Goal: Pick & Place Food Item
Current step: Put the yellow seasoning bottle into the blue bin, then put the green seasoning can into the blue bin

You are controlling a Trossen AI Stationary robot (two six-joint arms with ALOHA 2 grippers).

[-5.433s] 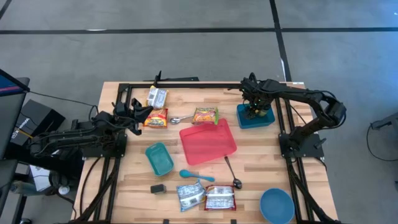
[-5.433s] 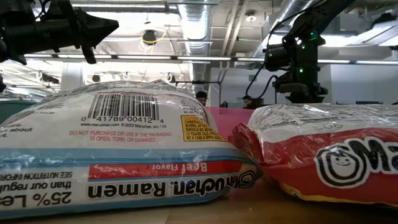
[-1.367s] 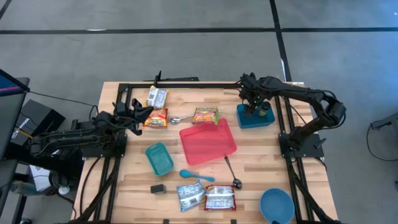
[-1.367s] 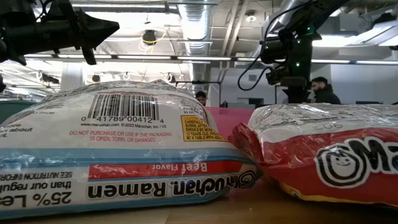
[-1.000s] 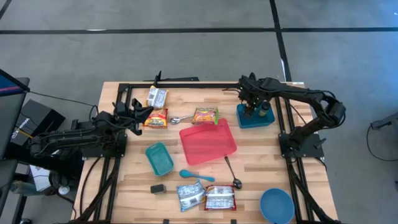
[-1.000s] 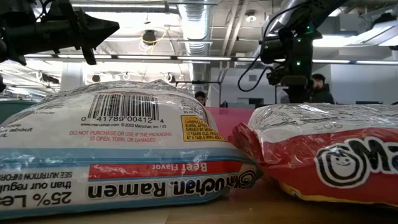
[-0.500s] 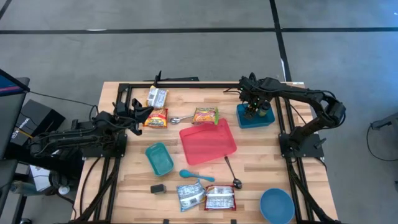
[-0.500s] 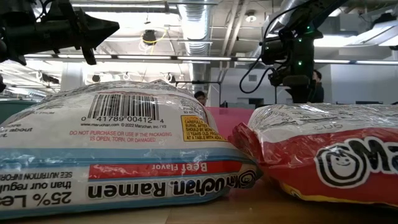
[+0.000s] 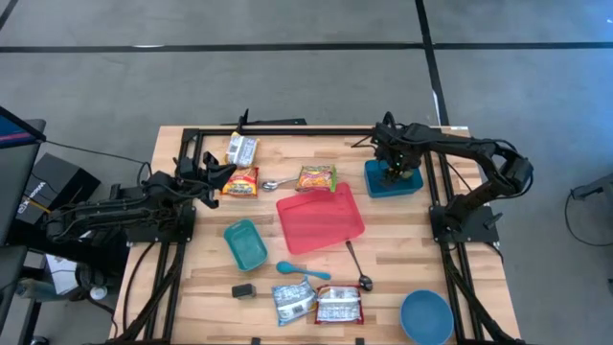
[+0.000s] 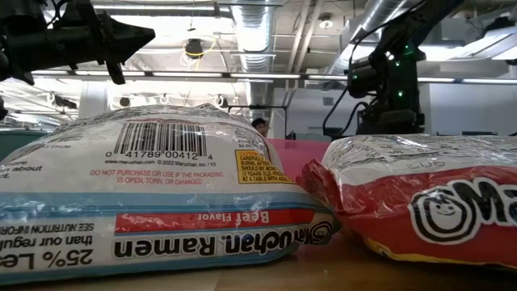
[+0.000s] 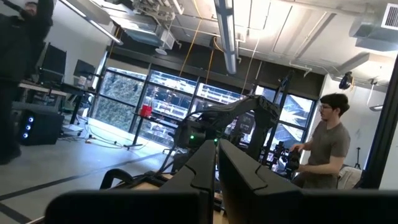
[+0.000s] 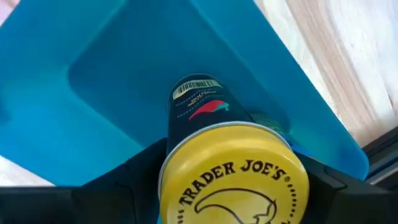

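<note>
A dark jar with a yellow "Trader Joe's" lid (image 12: 233,177) hangs or stands over the floor of a blue square container (image 12: 118,81) at the table's far right (image 9: 376,188). My right gripper (image 9: 398,171) points straight down over that container and is shut on the jar. My left gripper (image 9: 230,171) is shut and empty. It waits above a red ramen packet (image 9: 239,182) at the table's left, pointing toward the right and slightly up. In the low view it shows at the top left (image 10: 137,34). My right gripper pinches the jar between its two fingers at the top, one finger on either side of the yellow lid's rim (image 12: 166,177). The fingers come from above, pointing down. The jar stands upright under them inside the blue container; whether its base rests on the floor I cannot tell.
A red tray (image 9: 321,218) lies mid-table, with an orange packet (image 9: 316,177) and a spoon (image 9: 278,183) behind it. A teal container (image 9: 246,243), a blue spoon (image 9: 302,271), two ramen packets (image 9: 316,303) and a blue bowl (image 9: 426,316) sit toward the near edge.
My right gripper has sunk a little and shifted toward the table's right edge, over the blue container, with the jar between its fingers. The gap between the fingers has not changed.
</note>
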